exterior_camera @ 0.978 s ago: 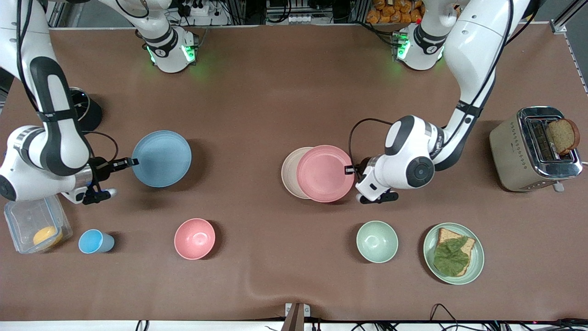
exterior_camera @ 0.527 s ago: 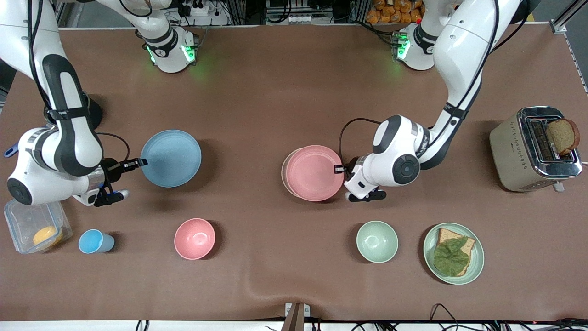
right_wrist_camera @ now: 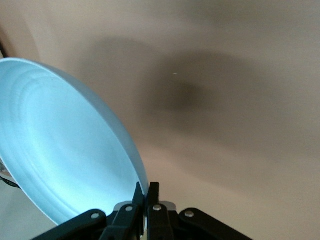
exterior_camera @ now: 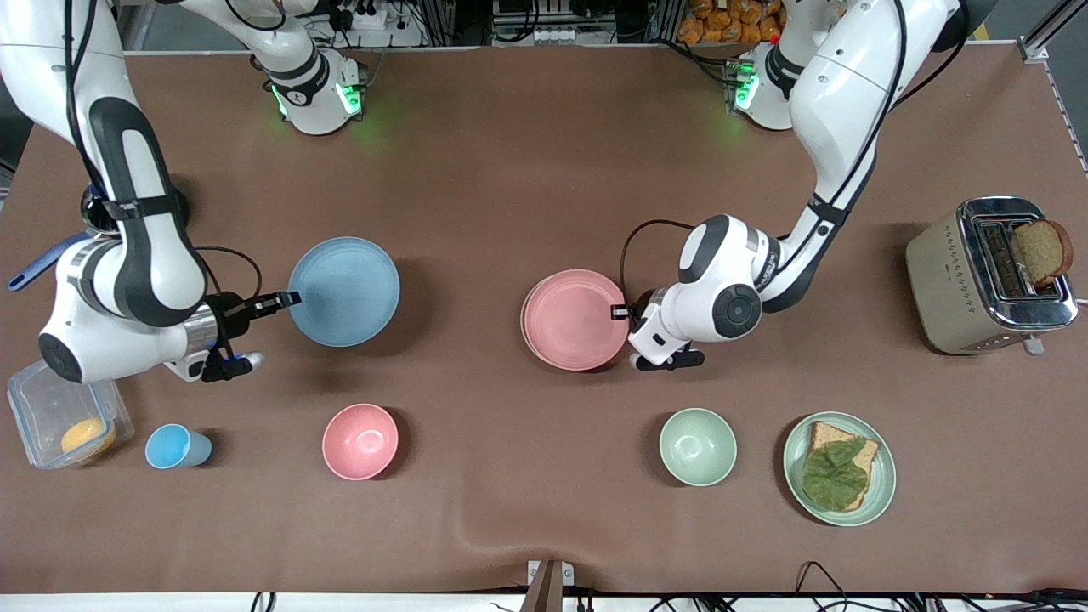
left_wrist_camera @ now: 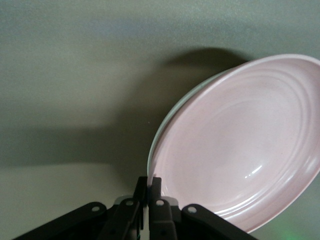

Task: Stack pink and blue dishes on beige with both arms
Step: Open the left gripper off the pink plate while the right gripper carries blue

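Note:
The pale pink plate (exterior_camera: pixel 574 319) lies over the beige plate (exterior_camera: pixel 524 321) and nearly covers it; only a thin beige sliver shows at the edge toward the right arm's end. Whether pink rests on beige I cannot tell. My left gripper (exterior_camera: pixel 618 311) is shut on the pink plate's rim. In the left wrist view the pink plate (left_wrist_camera: pixel 240 145) takes up the right half of the frame, with my left gripper (left_wrist_camera: pixel 149 182) pinching its edge. The light blue plate (exterior_camera: pixel 344 291) hangs above the table, and my right gripper (exterior_camera: pixel 289 299) is shut on its rim. The right wrist view shows the blue plate (right_wrist_camera: pixel 65 155) clamped in my right gripper (right_wrist_camera: pixel 146 189).
Nearer the front camera stand a blue cup (exterior_camera: pixel 174 446), a pink bowl (exterior_camera: pixel 360 441), a green bowl (exterior_camera: pixel 698 446) and a green plate (exterior_camera: pixel 884 489) with bread and lettuce. A toaster (exterior_camera: pixel 990 276) sits at the left arm's end, a plastic container (exterior_camera: pixel 34 399) at the right arm's end.
The left gripper slid the pink plate toward the right arm's end until it nearly covers the beige plate. The right gripper carried the blue plate toward the table's middle.

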`<control>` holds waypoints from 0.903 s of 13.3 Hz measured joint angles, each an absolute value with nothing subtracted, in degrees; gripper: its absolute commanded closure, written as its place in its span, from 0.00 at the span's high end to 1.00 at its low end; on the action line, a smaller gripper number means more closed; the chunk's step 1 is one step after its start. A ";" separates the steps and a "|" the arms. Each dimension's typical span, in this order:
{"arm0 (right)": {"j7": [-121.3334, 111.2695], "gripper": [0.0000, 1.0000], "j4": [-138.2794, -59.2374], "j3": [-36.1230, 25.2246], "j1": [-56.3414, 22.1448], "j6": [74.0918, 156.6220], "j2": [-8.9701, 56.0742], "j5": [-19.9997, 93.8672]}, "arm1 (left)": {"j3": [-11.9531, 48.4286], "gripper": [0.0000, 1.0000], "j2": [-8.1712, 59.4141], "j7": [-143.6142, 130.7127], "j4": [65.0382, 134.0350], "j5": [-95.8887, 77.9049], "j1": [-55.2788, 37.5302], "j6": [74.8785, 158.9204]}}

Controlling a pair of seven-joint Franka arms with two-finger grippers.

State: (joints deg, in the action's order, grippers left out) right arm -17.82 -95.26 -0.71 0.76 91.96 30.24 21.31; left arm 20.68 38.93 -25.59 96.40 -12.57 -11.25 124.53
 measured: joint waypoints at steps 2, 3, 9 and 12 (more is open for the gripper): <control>-14.45 0.00 -95.00 -0.60 -1.56 91.95 30.28 22.45 | 20.68 0.00 39.09 -25.59 96.46 -12.57 -11.46 125.01; -12.72 0.00 -94.90 -0.59 -3.13 92.01 30.30 23.57 | 20.68 0.00 39.22 -25.59 96.49 -12.57 -11.49 125.32; -7.30 0.00 -94.60 -0.57 -7.71 92.40 30.88 28.07 | 20.68 0.00 40.09 -25.59 96.72 -12.57 -11.95 125.79; -7.28 0.00 -94.35 -0.57 -8.01 92.40 31.45 29.77 | 20.67 0.00 40.49 -25.59 96.74 -12.57 -11.95 125.83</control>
